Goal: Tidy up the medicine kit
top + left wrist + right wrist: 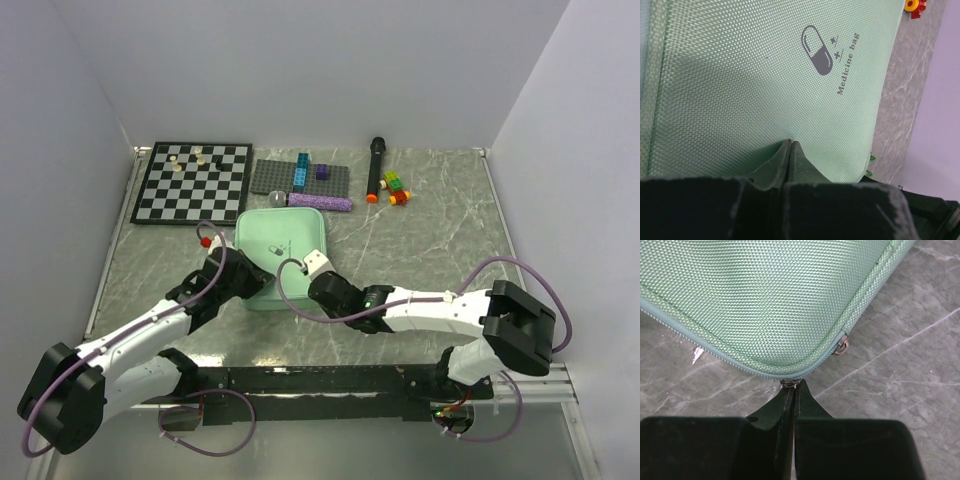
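The medicine kit (285, 240) is a mint-green zip case lying closed on the grey marbled table, with a dark pill logo (817, 50) on its lid. My left gripper (260, 283) is shut, and its tips (790, 142) rest on the lid near the case's near-left part. My right gripper (308, 288) is at the case's near edge. In the right wrist view it (794, 385) is shut on a small metal zip pull (789, 383) at the rounded corner. A second zip pull (841, 345) hangs free further along the zip.
A black-and-white chessboard (192, 183) with a few pieces lies at the back left. A grey studded plate (272, 178) with bricks sits behind the case, with a purple bar (320, 202) at its front. A black microphone (377, 168) and small coloured bricks (397, 188) lie at the back right.
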Robot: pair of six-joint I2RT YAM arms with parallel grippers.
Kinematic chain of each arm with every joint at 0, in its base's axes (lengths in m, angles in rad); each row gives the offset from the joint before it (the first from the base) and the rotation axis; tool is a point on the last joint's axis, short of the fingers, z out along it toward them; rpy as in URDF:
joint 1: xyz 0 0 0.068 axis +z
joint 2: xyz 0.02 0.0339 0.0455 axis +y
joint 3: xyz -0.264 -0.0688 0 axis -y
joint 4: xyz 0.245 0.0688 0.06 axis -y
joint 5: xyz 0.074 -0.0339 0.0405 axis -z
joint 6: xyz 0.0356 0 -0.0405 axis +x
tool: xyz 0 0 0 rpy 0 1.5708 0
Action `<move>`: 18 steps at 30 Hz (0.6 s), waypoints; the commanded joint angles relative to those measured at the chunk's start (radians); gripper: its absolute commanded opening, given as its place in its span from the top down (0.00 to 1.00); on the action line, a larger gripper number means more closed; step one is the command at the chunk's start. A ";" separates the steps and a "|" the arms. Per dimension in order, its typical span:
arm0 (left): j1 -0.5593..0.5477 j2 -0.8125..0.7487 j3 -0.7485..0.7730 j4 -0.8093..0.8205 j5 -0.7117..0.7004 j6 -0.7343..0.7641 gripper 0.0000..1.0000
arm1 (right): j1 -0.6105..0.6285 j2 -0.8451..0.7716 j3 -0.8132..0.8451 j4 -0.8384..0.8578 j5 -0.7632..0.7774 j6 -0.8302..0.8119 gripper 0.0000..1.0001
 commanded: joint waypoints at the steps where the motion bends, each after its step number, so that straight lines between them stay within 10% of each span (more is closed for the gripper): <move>1: 0.006 0.053 -0.069 -0.130 -0.029 0.050 0.99 | -0.073 -0.027 -0.010 -0.094 0.040 0.031 1.00; 18: 0.041 0.055 -0.112 -0.102 0.002 0.076 0.99 | -0.268 -0.067 -0.018 0.003 -0.106 0.082 1.00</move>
